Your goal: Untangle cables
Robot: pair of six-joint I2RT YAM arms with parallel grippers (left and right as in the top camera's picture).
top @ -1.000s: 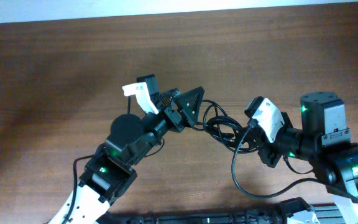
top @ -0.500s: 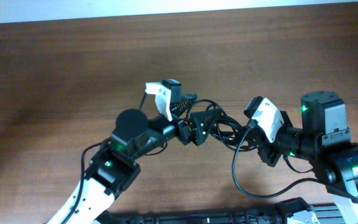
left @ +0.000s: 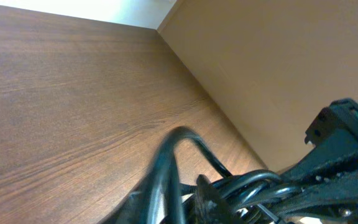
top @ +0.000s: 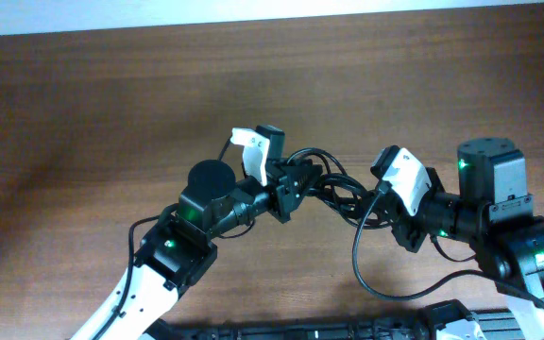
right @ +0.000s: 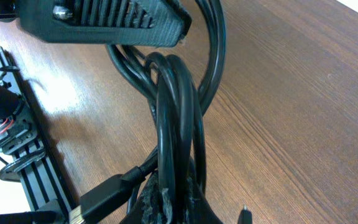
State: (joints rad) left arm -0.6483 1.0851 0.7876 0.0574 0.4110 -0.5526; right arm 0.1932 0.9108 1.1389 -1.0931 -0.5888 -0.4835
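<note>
Nothing freed yet — cables (top: 333,189) in one knotted clump, left gripper (top: 296,179) still closing on it and right gripper (top: 379,206) clamped on it; all separating left.

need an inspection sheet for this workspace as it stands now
surface: brown wood-grain table
job's things: black cables looped together in one tangle, strung between both arms
clutter: nothing seen
end effectors: left end effector still closing on the tangle's left side; right end effector shut on the bundle
cables: arm wire loops loose below the right wrist
surroundings: pale wall beyond the table; black rail at the near edge
</note>
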